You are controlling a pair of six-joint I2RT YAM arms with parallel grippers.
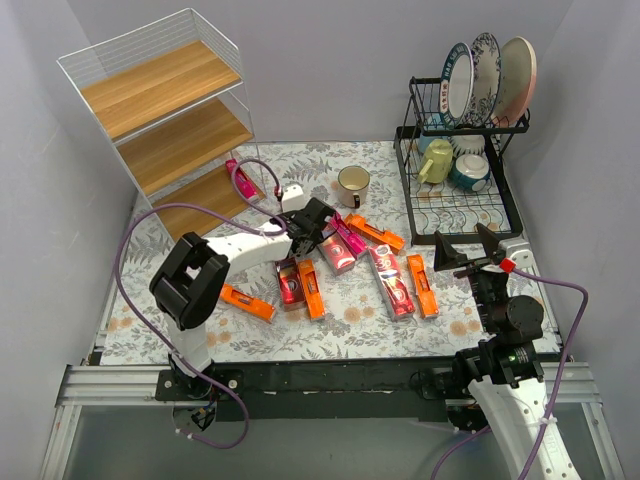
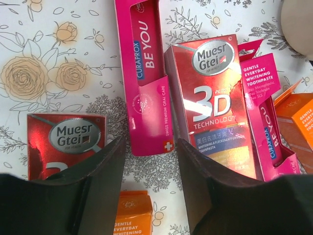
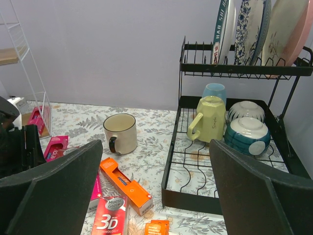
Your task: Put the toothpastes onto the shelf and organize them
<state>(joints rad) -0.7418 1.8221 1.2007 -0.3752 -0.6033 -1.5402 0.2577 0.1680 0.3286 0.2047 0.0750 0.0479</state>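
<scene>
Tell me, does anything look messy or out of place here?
Yes: the toothpaste cartons lie scattered at all angles on the table, some overlapping, while the shelf has bare upper boards; only one pink carton sits at its bottom tier.

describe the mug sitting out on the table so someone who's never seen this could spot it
Find the black wire dish rack on the table's far right. Just left of it, on the floral cloth, stands a cream mug with a dark rim, beyond the scattered toothpaste cartons. Unlike the yellow-green mug, which sits inside the rack, it stands alone outside it.
</scene>
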